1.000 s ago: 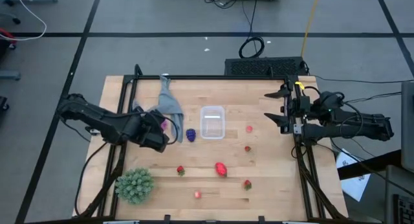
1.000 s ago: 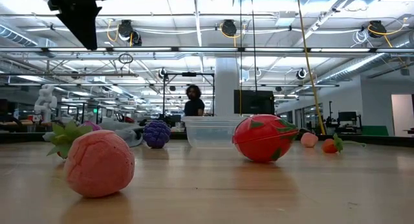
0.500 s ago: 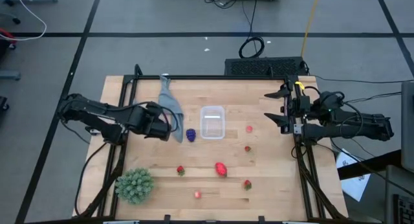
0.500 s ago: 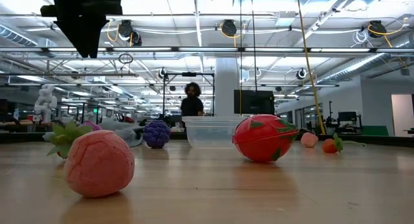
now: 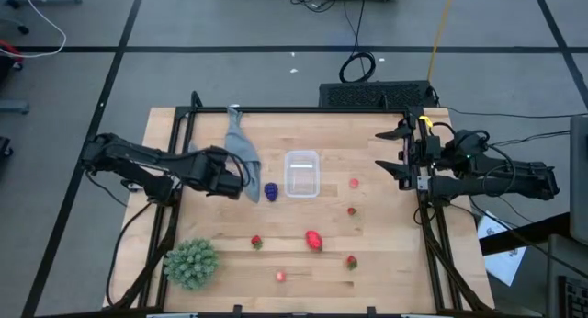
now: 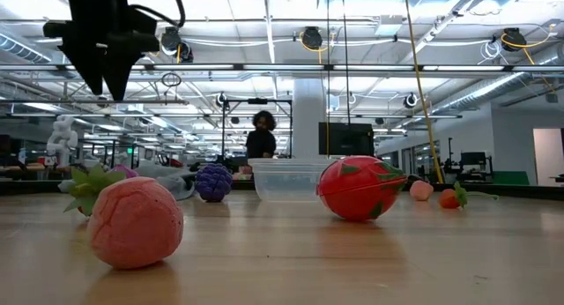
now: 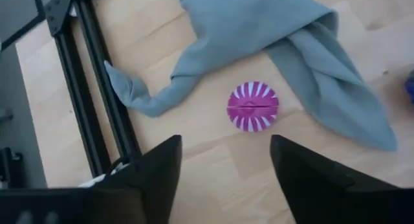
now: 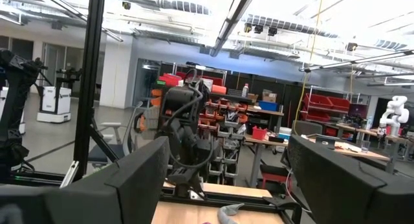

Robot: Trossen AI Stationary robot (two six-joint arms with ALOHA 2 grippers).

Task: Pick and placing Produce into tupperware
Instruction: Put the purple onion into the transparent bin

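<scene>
In the left wrist view the magenta spiky fruit (image 7: 253,106) lies on the wood beside the grey cloth (image 7: 284,36). My left gripper (image 7: 223,166) hangs open just above it, pointing steeply down, and hides it in the high view (image 5: 241,182). The dark blue-purple fruit (image 5: 272,191) lies left of the clear tupperware (image 5: 301,173), which stands mid-table. A larger red fruit (image 5: 314,240) and several small red berries (image 5: 351,210) lie scattered toward the near side. My right gripper (image 5: 393,151) waits open, raised at the table's right edge.
A big green spiky ball (image 5: 191,263) sits at the near left corner. The grey cloth (image 5: 241,145) trails toward the far edge. A black frame (image 5: 179,153) runs along the table's edges. A person (image 6: 262,137) stands far behind the table.
My left gripper has gone toward the far edge and a little left, toward the grey cloth, has sunk lower and rolled about its own line. In the low view its single pointed end has spread into two tips: it has opened. Nothing on the table has moved.
</scene>
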